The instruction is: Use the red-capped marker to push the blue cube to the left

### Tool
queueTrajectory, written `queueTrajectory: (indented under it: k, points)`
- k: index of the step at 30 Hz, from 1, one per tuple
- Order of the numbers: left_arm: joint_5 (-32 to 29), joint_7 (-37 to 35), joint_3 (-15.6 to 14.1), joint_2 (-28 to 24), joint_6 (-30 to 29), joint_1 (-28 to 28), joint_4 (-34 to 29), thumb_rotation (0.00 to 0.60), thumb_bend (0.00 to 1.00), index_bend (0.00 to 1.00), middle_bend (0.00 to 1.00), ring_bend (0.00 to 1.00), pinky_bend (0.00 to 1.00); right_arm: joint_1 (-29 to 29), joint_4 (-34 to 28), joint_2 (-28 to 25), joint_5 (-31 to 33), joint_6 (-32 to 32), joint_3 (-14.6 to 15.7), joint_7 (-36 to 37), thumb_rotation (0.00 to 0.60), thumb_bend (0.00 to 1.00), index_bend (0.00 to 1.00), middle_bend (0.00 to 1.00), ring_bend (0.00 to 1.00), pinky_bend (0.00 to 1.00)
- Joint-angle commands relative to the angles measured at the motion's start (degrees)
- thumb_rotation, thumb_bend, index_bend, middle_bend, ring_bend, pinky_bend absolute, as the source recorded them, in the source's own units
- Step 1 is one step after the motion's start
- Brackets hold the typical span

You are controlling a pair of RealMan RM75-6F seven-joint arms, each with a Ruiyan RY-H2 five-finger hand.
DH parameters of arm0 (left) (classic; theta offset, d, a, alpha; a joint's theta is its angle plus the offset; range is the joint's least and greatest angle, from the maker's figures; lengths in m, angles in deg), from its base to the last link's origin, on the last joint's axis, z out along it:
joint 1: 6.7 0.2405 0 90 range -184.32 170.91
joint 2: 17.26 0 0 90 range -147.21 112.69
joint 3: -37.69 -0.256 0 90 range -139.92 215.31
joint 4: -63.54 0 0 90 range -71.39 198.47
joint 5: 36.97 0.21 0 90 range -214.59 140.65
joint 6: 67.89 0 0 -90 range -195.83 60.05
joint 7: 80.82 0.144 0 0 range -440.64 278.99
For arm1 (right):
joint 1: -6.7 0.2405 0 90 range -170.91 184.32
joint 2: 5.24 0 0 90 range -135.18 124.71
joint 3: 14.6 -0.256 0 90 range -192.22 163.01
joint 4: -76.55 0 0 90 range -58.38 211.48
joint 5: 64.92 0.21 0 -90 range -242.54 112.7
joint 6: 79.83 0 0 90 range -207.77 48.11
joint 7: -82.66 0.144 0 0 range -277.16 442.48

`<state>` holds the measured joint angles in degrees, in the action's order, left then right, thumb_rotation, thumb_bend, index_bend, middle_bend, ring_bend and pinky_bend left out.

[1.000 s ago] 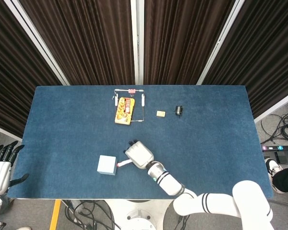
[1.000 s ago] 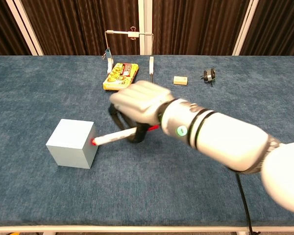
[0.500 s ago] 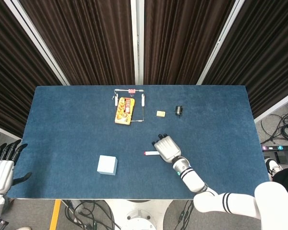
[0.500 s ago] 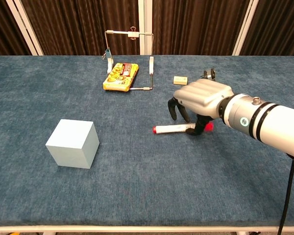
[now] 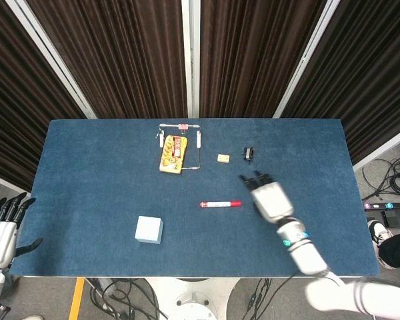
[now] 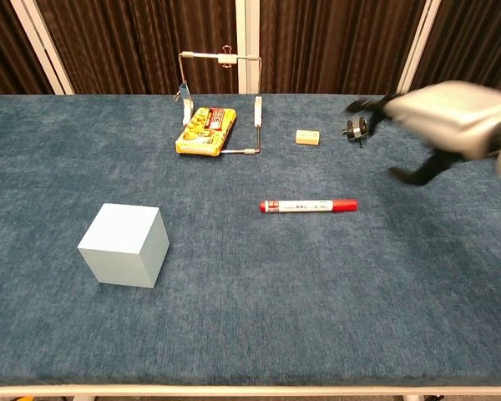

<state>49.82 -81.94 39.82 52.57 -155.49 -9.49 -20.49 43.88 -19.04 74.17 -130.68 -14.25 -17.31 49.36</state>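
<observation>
The marker (image 5: 221, 204) lies flat on the blue tabletop (image 5: 87, 173), near the middle, its long axis running left to right, the red cap at its right end in both views. No hand touches it. The cube (image 5: 149, 229) sits upright on the tabletop, well apart from the marker, nearer the front edge and to the marker's left.

The right hand (image 5: 269, 199) is above the tabletop just to the right of the marker's cap end, apart from it. It holds nothing; its fingers (image 6: 367, 105) are apart, though the chest view is blurred and their exact spread cannot be judged. The left hand (image 5: 1, 233) is off the tabletop's left edge, fingers spread and holding nothing.

Toward the back of the tabletop are a yellow packet (image 5: 173, 153) inside a wire frame (image 5: 199, 152), a small tan block (image 5: 223, 158) to its right, and a black clip (image 5: 249, 154) beside that.
</observation>
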Motion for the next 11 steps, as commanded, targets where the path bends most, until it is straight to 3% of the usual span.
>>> queueTrajectory:
  k: [1,7,11]
  points:
    - [-0.4,0.5,0.4,0.4,0.2,-0.3,0.0,0.600,0.07,0.22,0.18,0.13,0.10,-9.8,-5.2,-11.0,-9.9,11.6,4.8,9.8,0.600,0.33,0.02,0.18,0.01,0.12]
    - [-1.4,1.9,1.0,0.7,0.7,-0.7,-0.4,0.600,0.07,0.22,0.18,0.13,0.10,-19.9,-4.4,-17.5,-17.2,24.1,8.0,21.7,0.600,0.33,0.02,0.14,0.00,0.06]
    - [-2.1,3.3,1.5,0.8,0.7,-0.8,-1.3,0.600,0.06,0.22,0.18,0.13,0.10,-24.5,-3.1,-18.1,-19.7,29.2,8.7,24.6,0.600,0.33,0.02,0.14,0.00,0.06]
